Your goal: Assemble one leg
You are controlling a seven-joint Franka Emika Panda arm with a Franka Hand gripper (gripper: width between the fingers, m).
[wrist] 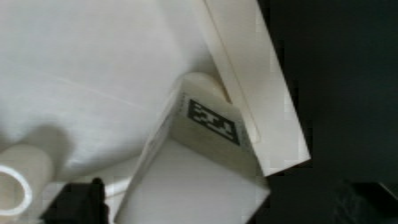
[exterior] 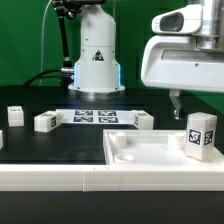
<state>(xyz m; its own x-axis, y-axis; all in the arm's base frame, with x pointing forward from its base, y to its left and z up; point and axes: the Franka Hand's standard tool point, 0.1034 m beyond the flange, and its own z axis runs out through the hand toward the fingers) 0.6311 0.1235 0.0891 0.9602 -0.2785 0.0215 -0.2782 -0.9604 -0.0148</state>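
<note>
At the exterior view's left a first spare leg point(exterior: 15, 116) lay on the black table point(exterior: 60, 142). Near it on the right a second spare leg point(exterior: 45, 121) sat with a tag facing the camera. Next came the marker board point(exterior: 98, 117), flat on the table in front of my base point(exterior: 95, 58). Past its right end a third spare leg point(exterior: 143, 120) lay close to the board's corner, though I could not tell whether the two touched. Nearer the camera lay the large white plate point(exterior: 150, 160), its raised rim turned toward the viewer. My pincer point(exterior: 178, 104) hung above the far part of the plate, clear of its surface, under my bulky white wrist point(exterior: 180, 55). The leg point(exterior: 200, 135) stood upright on the plate toward the exterior view's right, just beside my pincer and lower than it, with tags showing on two faces. In the wrist view the same leg point(wrist: 210, 125) loomed close to the lens, its tag tilted, with the plate's white surface point(wrist: 89, 70) behind it and a round recess point(wrist: 15, 185) nearby. My dark fingertips point(wrist: 80, 198) showed only as blurred shapes set well apart. So my jaws seemed to be spread, with the leg not pinched between them.
</note>
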